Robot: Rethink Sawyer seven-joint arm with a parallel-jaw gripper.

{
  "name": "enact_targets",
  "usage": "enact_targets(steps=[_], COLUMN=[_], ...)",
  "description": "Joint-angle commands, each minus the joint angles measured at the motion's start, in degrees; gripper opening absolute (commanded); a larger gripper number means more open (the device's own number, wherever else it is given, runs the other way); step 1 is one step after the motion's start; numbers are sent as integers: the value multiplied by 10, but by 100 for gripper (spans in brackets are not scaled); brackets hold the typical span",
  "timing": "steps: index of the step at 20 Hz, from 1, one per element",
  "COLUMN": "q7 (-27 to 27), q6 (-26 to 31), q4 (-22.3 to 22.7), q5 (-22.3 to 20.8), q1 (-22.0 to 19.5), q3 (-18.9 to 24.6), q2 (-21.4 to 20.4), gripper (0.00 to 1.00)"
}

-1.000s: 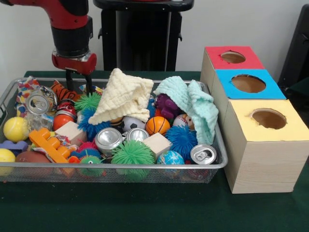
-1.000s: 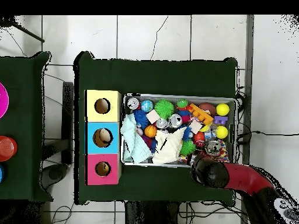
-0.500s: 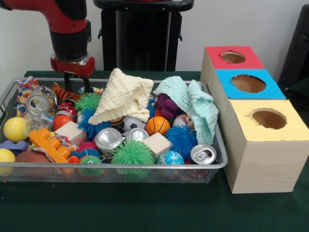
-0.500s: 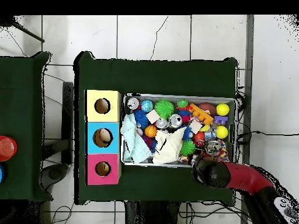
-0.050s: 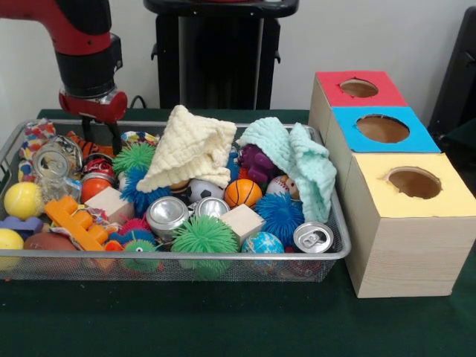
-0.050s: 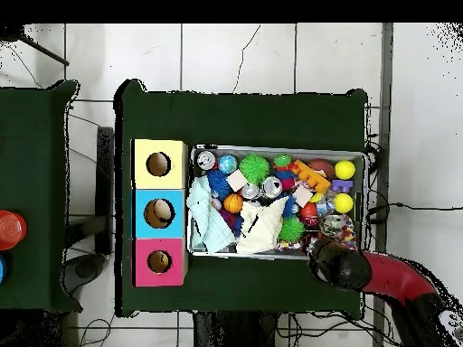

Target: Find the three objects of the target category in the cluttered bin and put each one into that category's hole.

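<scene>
One gripper (image 5: 103,135) on the red and black arm (image 5: 83,44), hanging over the back corner of the wire bin (image 5: 223,256), on the side away from the boxes. Dark tips sit just above the clutter; they are spread wide open, and nothing visibly held. From above, the arm (image 6: 380,276) comes in at the bin (image 6: 276,149) corner and hides the gripper itself.

Right beside the tips: a tiger-striped toy (image 5: 78,141), and a crushed silver can (image 5: 52,160) lying tilted with its top facing the camera. Below that an orange-red ball (image 5: 97,182), a wooden block (image 5: 111,202) and an orange plastic brick (image 5: 73,221). Yellow ball (image 5: 22,199) near the bin's end wall.

Mid-bin: cream cloth (image 5: 192,149) draped in a peak over other items, mint cloth (image 5: 297,160) draped at the box end. Three more cans, two (image 5: 166,216) near the middle, one (image 5: 312,236) at the front corner by the boxes. Small basketball (image 5: 242,193), soccer ball (image 5: 201,190), second wooden block (image 5: 242,220), green spiky ball (image 5: 204,236), blue spiky ball (image 5: 282,216), globe ball (image 5: 262,244).

Three boxes stand in a row just beside the bin, each with a round hole on top: red (image 5: 358,88), blue (image 5: 382,128), yellow (image 5: 413,182). Overhead view shows something pale inside the blue box's hole (image 6: 159,213). All on a green tablecloth (image 5: 223,320).
</scene>
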Motion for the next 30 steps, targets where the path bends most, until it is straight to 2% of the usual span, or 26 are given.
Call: enact_targets(steps=[1, 6, 19, 24, 27, 28, 30], q7=[-77, -58, -15, 0, 25, 33, 52], q6=[44, 35, 5, -39, -61, -64, -59], q4=[-99, -109, -156, -169, -162, -160, -161], q5=[-19, -26, -36, -38, -40, -40, -38], q1=[1, 11, 48, 44, 55, 62, 78], q3=[42, 34, 7, 1, -16, -24, -39], q2=[38, 46, 120, 166, 166, 162, 158], gripper=[100, 100, 100, 100, 100, 0, 0])
